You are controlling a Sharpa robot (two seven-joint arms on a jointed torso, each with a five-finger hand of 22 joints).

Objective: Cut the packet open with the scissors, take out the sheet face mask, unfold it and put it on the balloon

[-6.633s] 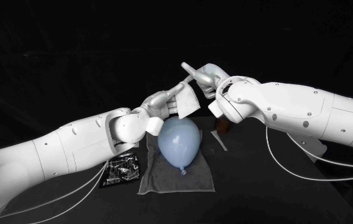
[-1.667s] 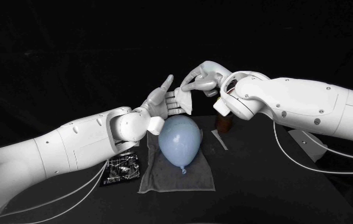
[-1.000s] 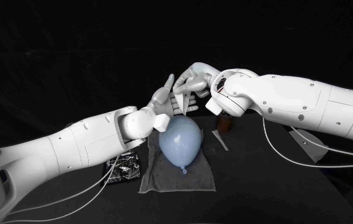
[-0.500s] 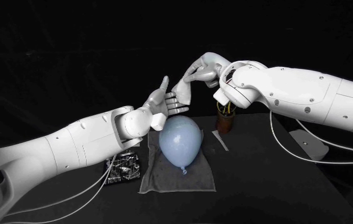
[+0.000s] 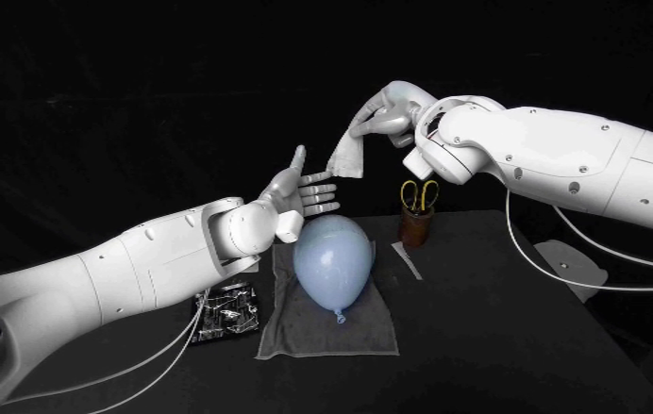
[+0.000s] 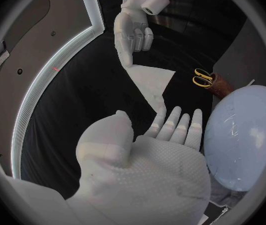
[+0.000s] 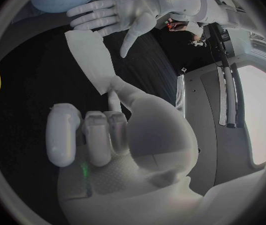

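My right hand (image 5: 385,122) pinches the folded white sheet mask (image 5: 347,156) by its top edge, and the mask hangs in the air above the table. My left hand (image 5: 301,193) is just below and to the left of it, palm up and fingers spread, holding nothing but with the index fingertip still touching the mask's lower corner. The pale blue balloon (image 5: 333,259) lies on a grey towel (image 5: 326,334) under both hands. In the left wrist view the left hand (image 6: 164,145) faces the mask (image 6: 149,83) and the right hand (image 6: 133,35). In the right wrist view the right hand (image 7: 107,135) holds the mask (image 7: 89,55) in front of the left hand (image 7: 107,15).
Yellow-handled scissors (image 5: 419,192) stand in a brown cup (image 5: 415,229) right of the balloon. The opened silver packet (image 5: 225,310) lies left of the towel. A cut-off strip (image 5: 404,259) lies beside the towel's right edge.
My right hand has drawn the mask to the right, off the left palm. The left hand has moved lower and opened wider.
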